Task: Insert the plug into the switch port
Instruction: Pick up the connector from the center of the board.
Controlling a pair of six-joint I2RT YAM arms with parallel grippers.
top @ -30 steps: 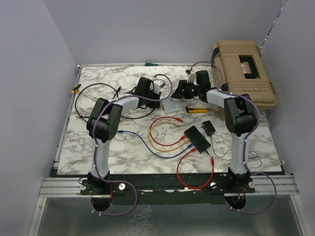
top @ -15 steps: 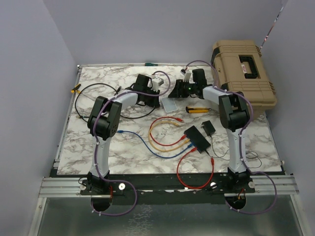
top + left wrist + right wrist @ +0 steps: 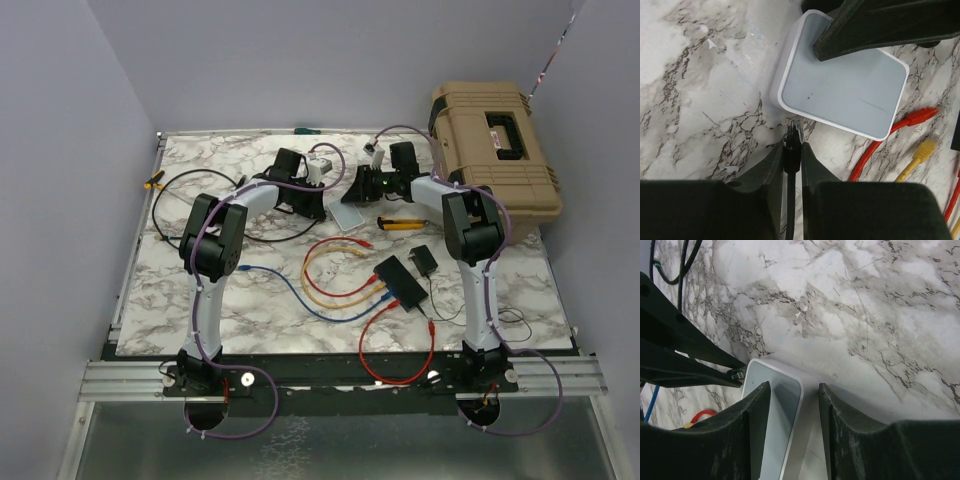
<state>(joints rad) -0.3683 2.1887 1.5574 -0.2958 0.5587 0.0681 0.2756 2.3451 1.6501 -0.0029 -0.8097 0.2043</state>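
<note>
The switch (image 3: 400, 282) is a flat black box lying right of centre, with red, yellow and blue cables at its near-left edge. My left gripper (image 3: 792, 146) is shut on the plug (image 3: 792, 134) of a black cable. The plug tip is at the near edge of a small grey-white box (image 3: 840, 95), a short way from the switch. My right gripper (image 3: 794, 388) is open, and its jaws straddle one edge of that grey-white box (image 3: 771, 430). From above, the left gripper (image 3: 318, 207) and the right gripper (image 3: 357, 190) meet over the box (image 3: 346, 216).
A tan hard case (image 3: 495, 150) stands at the back right. A small black power adapter (image 3: 424, 260) lies beside the switch. A yellow tool (image 3: 400, 223) lies behind it. A black cable loop (image 3: 200, 200) lies at the left. Red (image 3: 400, 350), yellow and blue cables cross the middle.
My right gripper has moved left and down onto the edge of the grey-white box. My left gripper has shifted slightly, still holding the black plug.
</note>
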